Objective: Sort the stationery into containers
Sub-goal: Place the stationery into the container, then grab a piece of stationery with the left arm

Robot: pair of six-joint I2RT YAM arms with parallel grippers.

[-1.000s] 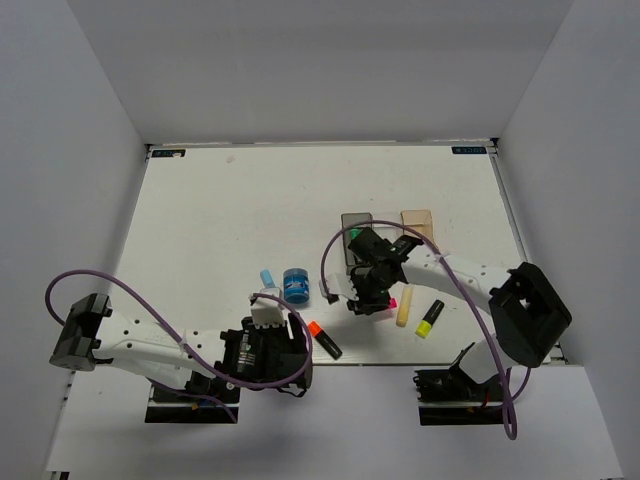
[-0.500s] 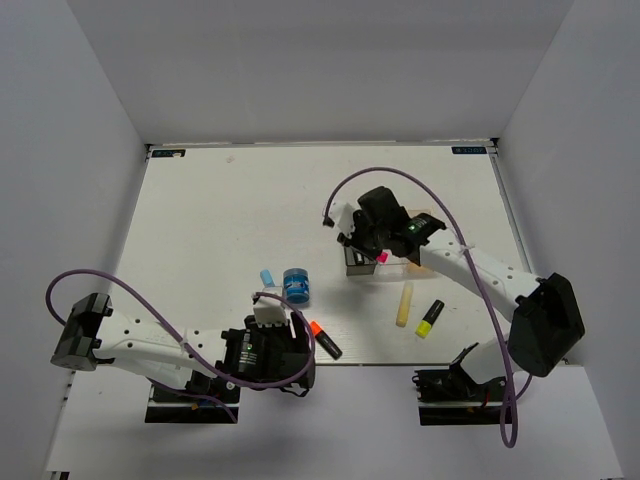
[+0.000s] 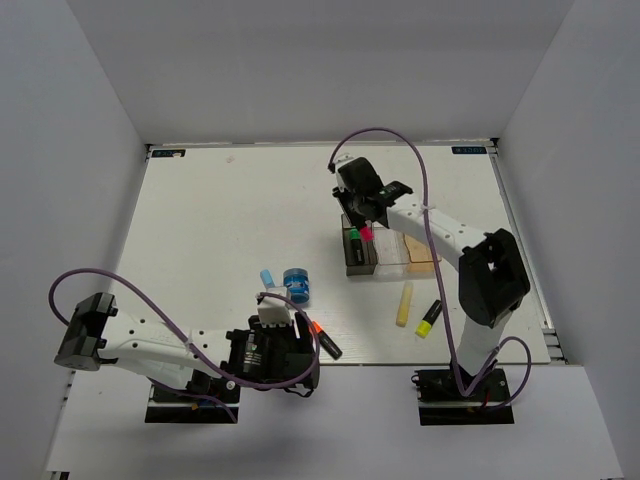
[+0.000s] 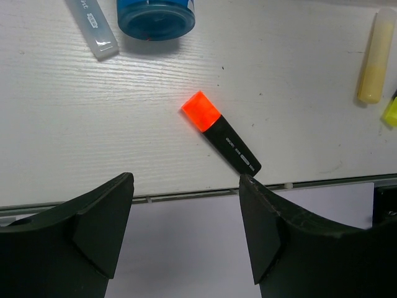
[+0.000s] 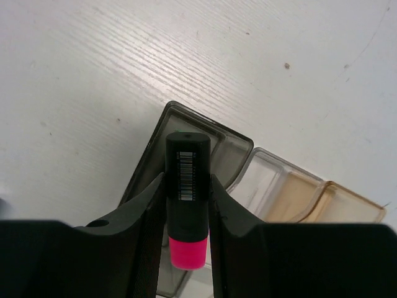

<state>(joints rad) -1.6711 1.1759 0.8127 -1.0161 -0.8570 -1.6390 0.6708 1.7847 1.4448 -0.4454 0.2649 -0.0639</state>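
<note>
- Step in hand: binning the pink-capped black plastic highlighter (image 5: pixel 187 180), which hangs just above the dark smoky grey open-top bin (image 5: pixel 228 148).
- Next, probably: lower a little, then let go.
- The right tool (image 5: pixel 186 202) is narrow, clamped on that highlighter's barrel.
- The left tool (image 4: pixel 186 186) is wide and empty, above the orange-capped black highlighter (image 4: pixel 221 138) on the white table (image 4: pixel 124 124).

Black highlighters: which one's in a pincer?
The pink-capped black highlighter, clamped in the right pincer over the dark grey bin; orange-capped highlighter and yellow-capped highlighter lie on the table.
</note>
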